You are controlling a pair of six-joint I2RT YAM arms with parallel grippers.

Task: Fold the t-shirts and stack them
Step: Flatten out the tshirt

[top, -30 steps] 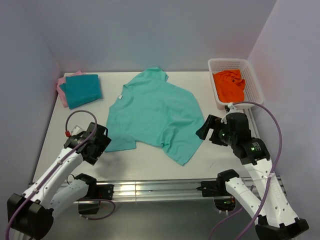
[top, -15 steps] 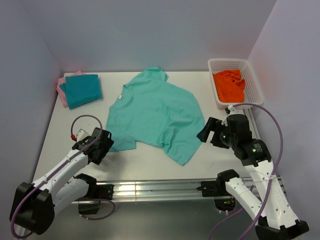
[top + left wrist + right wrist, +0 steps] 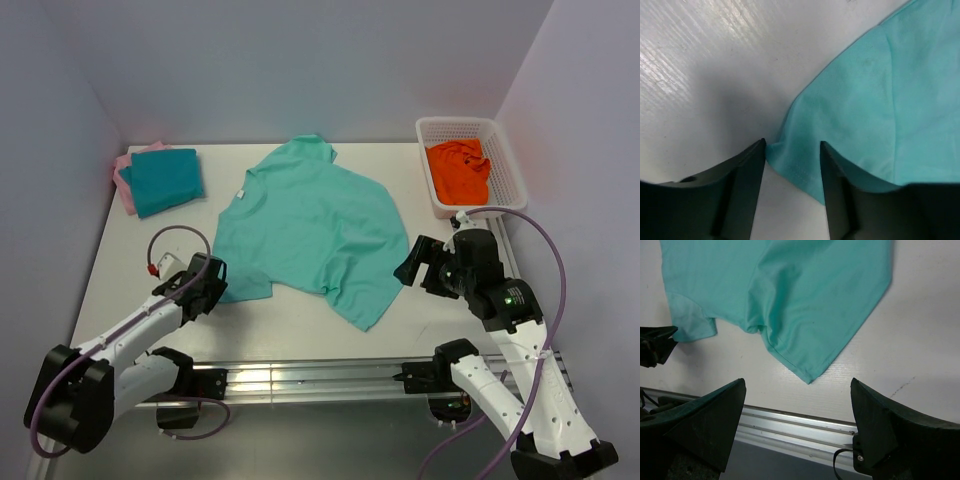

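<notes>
The light mint-green t-shirt lies spread out, somewhat rumpled, in the middle of the white table. My left gripper is down at its near left corner. In the left wrist view that corner lies flat between the two dark fingers of the gripper, which are narrowed with a gap still showing. My right gripper hovers wide open off the shirt's right edge; its wrist view shows the shirt's near pointed corner ahead of the gripper. The teal t-shirt lies folded on the pink one at the back left.
A white plastic basket at the back right holds an orange cloth. A metal rail runs along the table's near edge. White walls close in the left, back and right sides.
My left gripper has moved right and down onto the mint shirt's near left corner, and its fingers have narrowed around it. The right arm has barely shifted.
</notes>
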